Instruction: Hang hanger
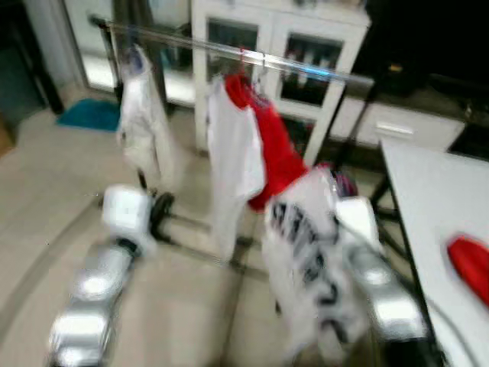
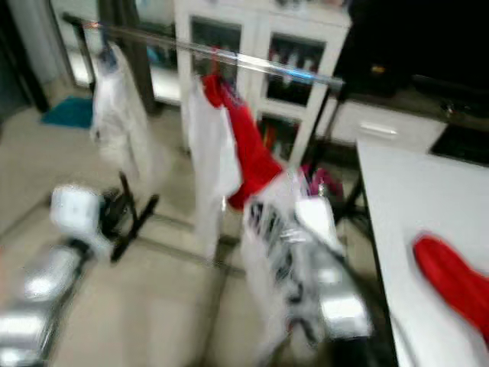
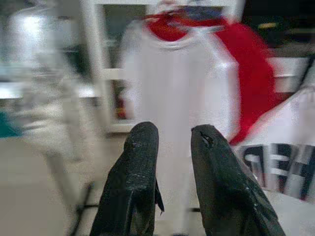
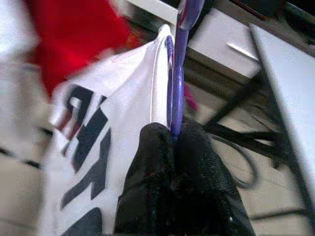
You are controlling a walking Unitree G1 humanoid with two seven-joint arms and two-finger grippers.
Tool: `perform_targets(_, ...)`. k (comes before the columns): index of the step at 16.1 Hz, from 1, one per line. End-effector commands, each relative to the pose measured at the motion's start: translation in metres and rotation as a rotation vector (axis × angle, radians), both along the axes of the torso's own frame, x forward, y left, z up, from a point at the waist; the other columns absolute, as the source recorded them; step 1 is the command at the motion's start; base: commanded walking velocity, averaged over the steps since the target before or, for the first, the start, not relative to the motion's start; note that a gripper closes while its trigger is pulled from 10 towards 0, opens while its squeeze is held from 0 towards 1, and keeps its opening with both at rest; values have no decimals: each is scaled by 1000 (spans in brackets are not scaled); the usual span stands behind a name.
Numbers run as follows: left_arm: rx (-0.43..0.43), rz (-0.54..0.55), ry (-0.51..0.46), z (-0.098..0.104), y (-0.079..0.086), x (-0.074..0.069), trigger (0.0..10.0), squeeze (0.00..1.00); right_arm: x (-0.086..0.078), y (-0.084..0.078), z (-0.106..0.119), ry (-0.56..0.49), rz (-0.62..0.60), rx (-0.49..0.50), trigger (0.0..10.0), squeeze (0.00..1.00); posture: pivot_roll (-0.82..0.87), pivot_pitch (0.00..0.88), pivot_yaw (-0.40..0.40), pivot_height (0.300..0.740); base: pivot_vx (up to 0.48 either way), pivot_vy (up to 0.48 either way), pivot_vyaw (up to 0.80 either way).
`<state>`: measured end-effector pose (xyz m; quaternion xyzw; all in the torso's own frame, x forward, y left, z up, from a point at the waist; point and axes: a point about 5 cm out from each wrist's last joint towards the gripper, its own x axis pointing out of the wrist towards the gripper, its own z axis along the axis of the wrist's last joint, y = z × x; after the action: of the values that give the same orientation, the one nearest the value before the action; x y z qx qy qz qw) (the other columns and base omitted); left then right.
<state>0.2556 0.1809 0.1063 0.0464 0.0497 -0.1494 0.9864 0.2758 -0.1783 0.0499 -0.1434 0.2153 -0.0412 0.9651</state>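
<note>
Left eye view, blurred: a metal clothes rail (image 1: 229, 52) is running across the far side, in front of a white cabinet (image 1: 306, 46). A white garment (image 1: 141, 122) is hanging at the rail's left end; a white shirt (image 1: 233, 153) and a red shirt (image 1: 279, 153) are hanging side by side near the middle. The right arm (image 1: 382, 290) is holding up a white shirt with black lettering (image 1: 309, 267), below the rail and to the right of the red shirt. The left arm (image 1: 99, 275) is reaching forward on the left, near the rail's base. A white table (image 1: 435, 199) is standing on the right with a red cloth (image 1: 470, 264) lying on it.

Right eye view: same scene, shifted slightly; cannot tell finger positions here because of blur.

Left wrist view: the left gripper (image 3: 172, 140) is empty, its 2 fingers (image 3: 142, 152) parted with a gap between them, pointing at the hanging white and red shirts.

Right wrist view: the right gripper (image 4: 173, 132) is clamped tight on a purple hanger (image 4: 178, 73), which is rising from between the fingertips. The lettered shirt is draping from the hanger, to the gripper's left. The hanger is not on the rail.
</note>
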Motion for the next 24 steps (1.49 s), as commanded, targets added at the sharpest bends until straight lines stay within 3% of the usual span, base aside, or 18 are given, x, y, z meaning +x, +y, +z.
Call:
perform_targets(1,25,16,-4,3,8,0,10000,0,6,5,5,3,0,-25,10000,0,154,0,-94,740,480,0,0)
perform_targets(4,28,13,9,1,7,-2,10000,0,1,0,-6,79,-27,-55,10000,0,159,0,-96,740,472,0,0)
perform_targets(7,30,10,12,0,7,-2,10000,0,9,5,5,8,-9,-1,10000,0,154,0,-91,740,458,0,0)
perform_targets(10,33,1,13,1,7,-1,10000,0,17,27,22,-82,104,133,10000,0,151,0,-91,740,451,0,0)
perform_targets(12,39,-19,14,1,5,-2,10000,0,12,58,32,-80,300,343,10000,0,151,0,-92,740,444,0,0)
perform_targets(15,49,-51,12,4,3,-3,10000,0,0,83,50,-88,528,491,10000,0,150,0,-93,740,442,0,0)
perform_targets(19,57,-149,-7,11,-8,-6,10000,0,17,59,63,-174,316,417,10000,0,149,0,-97,740,212,0,0)
perform_targets(21,7,-267,-24,20,-22,-13,10000,0,12,45,71,-254,286,253,10000,0,146,0,-97,740,0,0,0)
perform_targets(24,-27,-383,-37,27,-36,-20,10000,0,2,27,69,-309,123,247,10000,0,139,0,-96,740,0,0,0)
